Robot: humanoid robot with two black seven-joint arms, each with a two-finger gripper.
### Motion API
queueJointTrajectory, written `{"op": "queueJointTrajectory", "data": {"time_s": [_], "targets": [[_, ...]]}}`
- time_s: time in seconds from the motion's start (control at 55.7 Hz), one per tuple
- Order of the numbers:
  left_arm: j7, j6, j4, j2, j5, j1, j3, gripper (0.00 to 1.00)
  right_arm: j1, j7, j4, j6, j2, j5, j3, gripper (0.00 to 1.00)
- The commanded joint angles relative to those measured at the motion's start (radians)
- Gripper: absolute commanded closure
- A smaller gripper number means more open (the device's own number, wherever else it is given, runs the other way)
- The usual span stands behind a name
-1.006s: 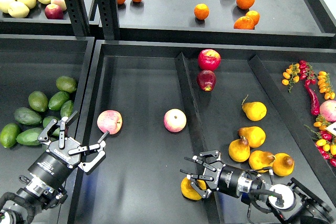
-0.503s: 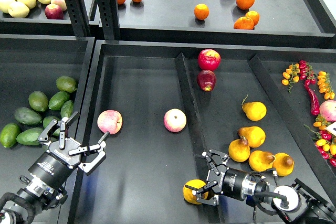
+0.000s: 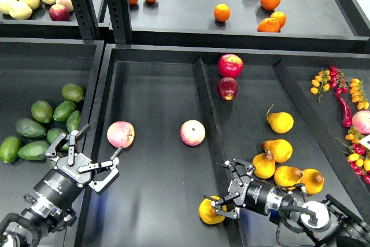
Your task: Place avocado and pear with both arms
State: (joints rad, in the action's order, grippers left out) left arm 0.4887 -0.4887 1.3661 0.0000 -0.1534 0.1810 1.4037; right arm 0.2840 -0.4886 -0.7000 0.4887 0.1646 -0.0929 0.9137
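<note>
Yellow-orange and squat, the pear lies in the central tray just ahead of our right gripper, whose fingers stand apart, one over the pear's edge and the other well clear of it; we cannot tell whether the first touches the skin, and nothing is clamped. Our left gripper hangs wide open and empty over the wall between the left bin and the central tray. The nearest avocado lies just to its left, partly behind one finger, and a pink apple lies just ahead of it.

Handling, as we judge it: the pear looks firm, smooth and rounded, so it may roll or slip from a shallow pinch; the fingers should close across its widest belly, away from the stem. An avocado is firm, moderately heavy and egg-shaped; it is best taken across its short axis at mid-length, where the sides run nearly parallel.

Counts: we see nine avocados in the left bin, some overlapping, so the count is approximate. Five more pears lie in the compartment right of the right gripper, making six. Two pink apples sit in the central tray and two red apples further ahead.
</note>
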Motion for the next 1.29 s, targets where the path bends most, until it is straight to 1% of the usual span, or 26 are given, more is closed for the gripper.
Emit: {"op": "queueJointTrajectory", "data": {"time_s": [0.0, 0.18, 0.395, 0.611, 1.042, 1.275], "targets": [[0.000, 0.000, -0.001, 0.000, 0.000, 0.002, 0.000, 0.01, 0.001, 0.000, -0.012, 0.000, 0.003, -0.014, 0.001, 0.01], [0.000, 0.000, -0.004, 0.000, 0.000, 0.002, 0.000, 0.01, -0.012, 0.000, -0.032, 0.000, 0.018, -0.019, -0.024, 0.01], [0.000, 0.000, -0.009, 0.000, 0.000, 0.002, -0.002, 0.01, -0.028, 0.000, -0.046, 0.000, 0.067, -0.019, -0.090, 0.01], [0.000, 0.000, -0.012, 0.000, 0.000, 0.002, -0.003, 0.01, -0.042, 0.000, -0.046, 0.000, 0.075, -0.016, -0.125, 0.01], [0.000, 0.000, -0.015, 0.000, 0.000, 0.002, -0.002, 0.01, -0.023, 0.000, -0.047, 0.000, 0.072, -0.024, -0.107, 0.01], [0.000, 0.000, -0.015, 0.000, 0.000, 0.002, -0.008, 0.01, -0.019, 0.000, -0.087, 0.000, 0.081, -0.056, -0.107, 0.01]]}}
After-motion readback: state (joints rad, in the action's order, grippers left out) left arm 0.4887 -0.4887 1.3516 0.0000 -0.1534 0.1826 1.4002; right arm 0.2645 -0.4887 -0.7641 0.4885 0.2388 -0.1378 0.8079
